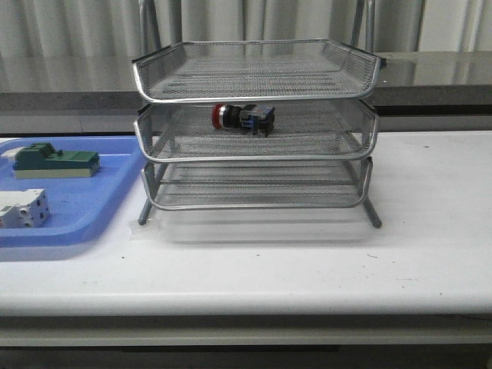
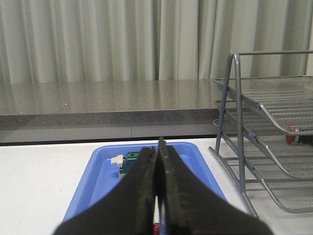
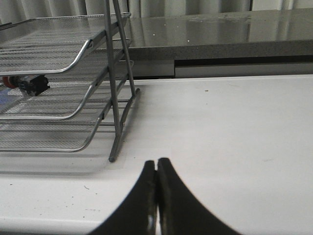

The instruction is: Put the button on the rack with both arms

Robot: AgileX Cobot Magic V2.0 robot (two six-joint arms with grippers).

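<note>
**The button sits on the middle shelf of the rack**

The rack point(image 1: 256, 127) stands on the white table point(image 1: 307, 261). It is made of silver wire and has three shelves, one above the other. The button point(image 1: 242, 118) lies on its side on the middle shelf, a bit left of the middle. Its red head points left and its dark back end points right. Nothing is touching it.

A blue tray point(image 1: 77, 207) lies flat on the table just to the left of the rack. A green part point(image 1: 55, 161) sits in the tray near the back. A white part point(image 1: 23, 209) sits in it nearer the front.

No arms show in the front view. In the left wrist view, the left gripper point(image 2: 157, 196) has its two fingers pressed together with nothing between them. It is over the blue tray, and the rack is off to one side. In the right wrist view, the right gripper point(image 3: 156, 196) is also pressed tight together and holds nothing. It is above bare table, near the rack's foot.
</note>
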